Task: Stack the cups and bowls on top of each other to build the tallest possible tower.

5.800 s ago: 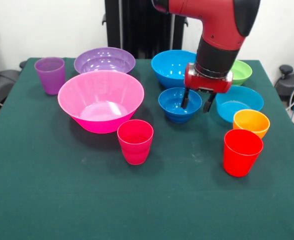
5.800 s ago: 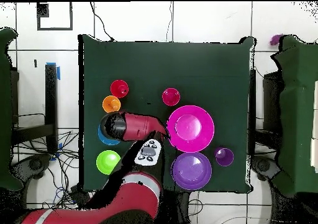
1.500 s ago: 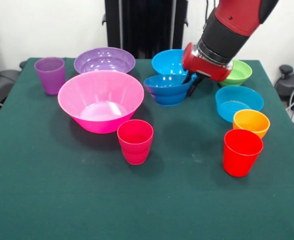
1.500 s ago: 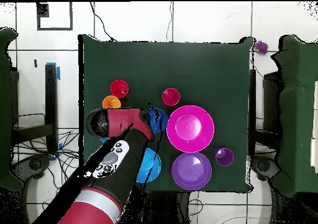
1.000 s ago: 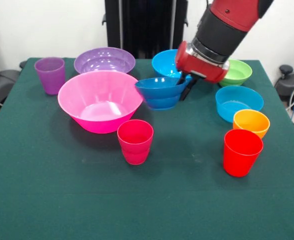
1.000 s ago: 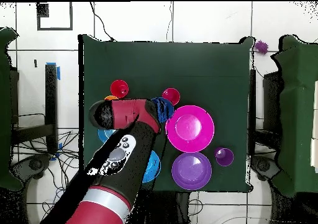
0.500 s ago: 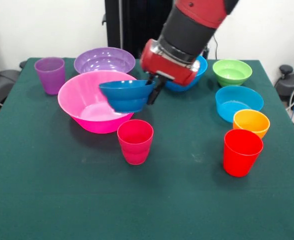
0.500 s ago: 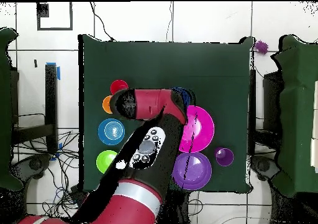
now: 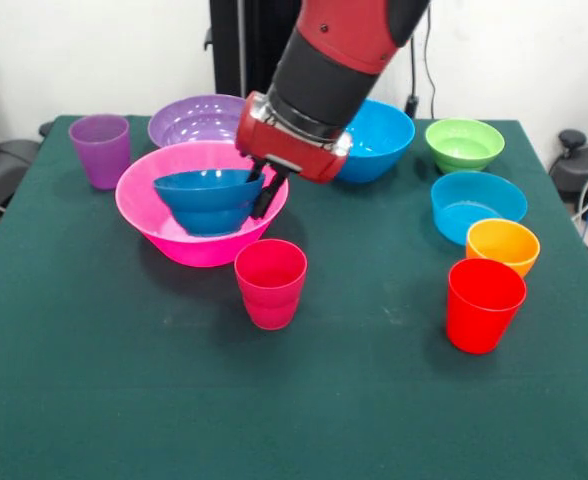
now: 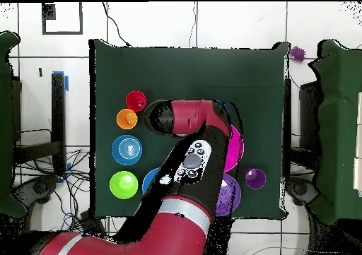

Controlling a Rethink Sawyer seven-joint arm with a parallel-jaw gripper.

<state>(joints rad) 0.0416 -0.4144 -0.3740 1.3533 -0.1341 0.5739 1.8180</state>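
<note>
My gripper [image 9: 261, 190] is shut on the rim of the small dark blue bowl [image 9: 204, 200] and holds it tilted just over the inside of the huge pink bowl [image 9: 139, 190]. The large purple bowl [image 9: 209, 120] stands behind the pink one, and the large blue bowl [image 9: 379, 140] is behind my arm. The magenta cup [image 9: 270, 283] stands in front of the pink bowl, the purple cup [image 9: 100, 150] at the far left, and the red cup [image 9: 485, 305] at the near right. In the overhead view my arm [image 10: 187, 160] hides the gripper and the dark blue bowl.
A green bowl [image 9: 464, 143], a cyan bowl [image 9: 477, 205] and a small orange cup [image 9: 502, 245] stand in a line along the right side. They also show in the overhead view: green bowl [image 10: 124, 184], cyan bowl [image 10: 126, 150], orange cup [image 10: 127, 119].
The gripper took the small dark blue bowl from the table, lifted it, and has carried it leftward in the front view to over the pink bowl.
</note>
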